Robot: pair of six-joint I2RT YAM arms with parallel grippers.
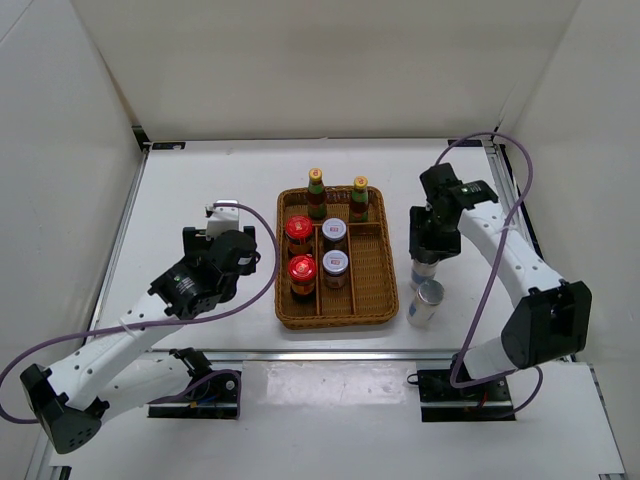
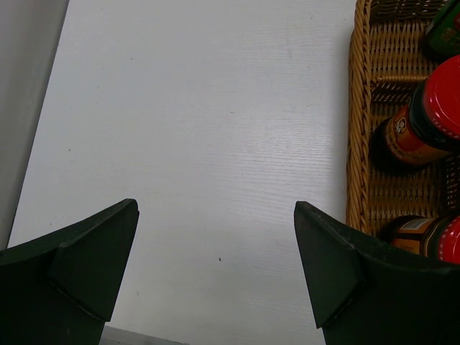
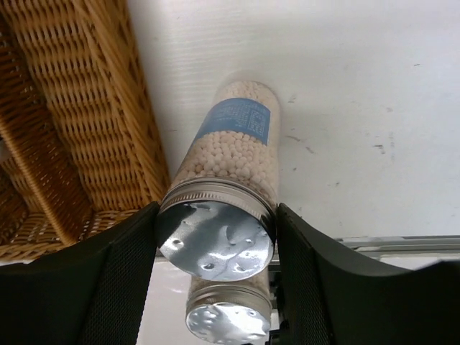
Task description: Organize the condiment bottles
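Straddling the upright tall silver-lidded cylinder point(image 3: 231, 147) just outside the wicker tray point(image 3: 65, 108), the right gripper point(image 3: 215, 241) pressed both fingers point(image 3: 115, 273) against its cap, apparently to lift it into the free right compartment point(image 1: 372, 270). Its twin cylinder point(image 1: 426, 303) waited nearby. The left gripper point(image 2: 215, 266) hung wide open, holding nothing.

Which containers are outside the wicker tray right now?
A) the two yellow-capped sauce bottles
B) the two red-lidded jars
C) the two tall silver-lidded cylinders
C: one cylinder stands free on the table right of the tray; the other cylinder sits inside the right gripper.
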